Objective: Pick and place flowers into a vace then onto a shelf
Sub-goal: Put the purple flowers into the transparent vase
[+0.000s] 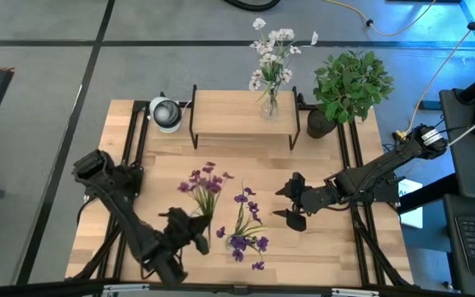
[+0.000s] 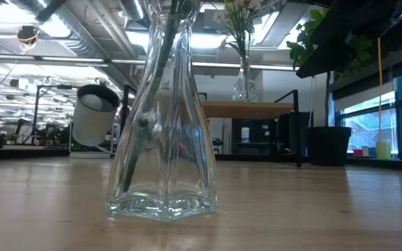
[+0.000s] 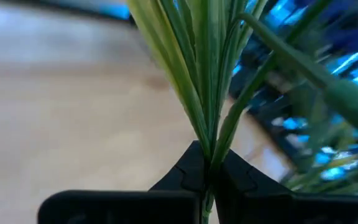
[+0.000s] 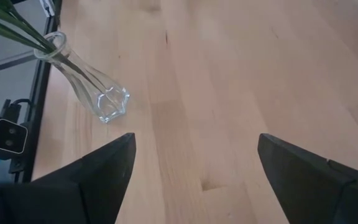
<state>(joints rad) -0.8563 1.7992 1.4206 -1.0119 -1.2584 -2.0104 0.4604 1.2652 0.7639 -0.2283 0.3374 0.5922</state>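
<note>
A clear glass vase point(image 2: 162, 139) point(image 4: 95, 90) stands upright on its base near the table's near edge point(image 1: 239, 231), with green stalks in it and purple blossoms point(image 1: 246, 241) spread around it. My left gripper point(image 1: 196, 229) point(image 3: 207, 180) sits just left of the vase, shut on another purple-flowered stem point(image 1: 204, 186). My right gripper point(image 1: 291, 205) point(image 4: 194, 168) hovers open to the right of the vase and touches nothing. The shelf point(image 1: 221, 115) point(image 2: 250, 108) at the far side carries a second glass vase with the white spray point(image 1: 269, 74) point(image 2: 243, 77). My left gripper pinches the purple flower's green stalks point(image 3: 210, 140) between its two fingers, low on the stem. The stalks and leaves fan out beyond the fingertips, and the blossoms point(image 1: 206, 177) point toward the far edge. Whether the stem's bottom end touches anything is hidden by the gripper.
A bushy green potted plant point(image 1: 349, 82) point(image 2: 326, 139) stands right of the shelf, and a round white device point(image 1: 166, 113) point(image 2: 93, 115) stands left of it. A small camera box point(image 4: 8, 137) sits at the table's near edge. Bare wood lies between the shelf and the flowers.
</note>
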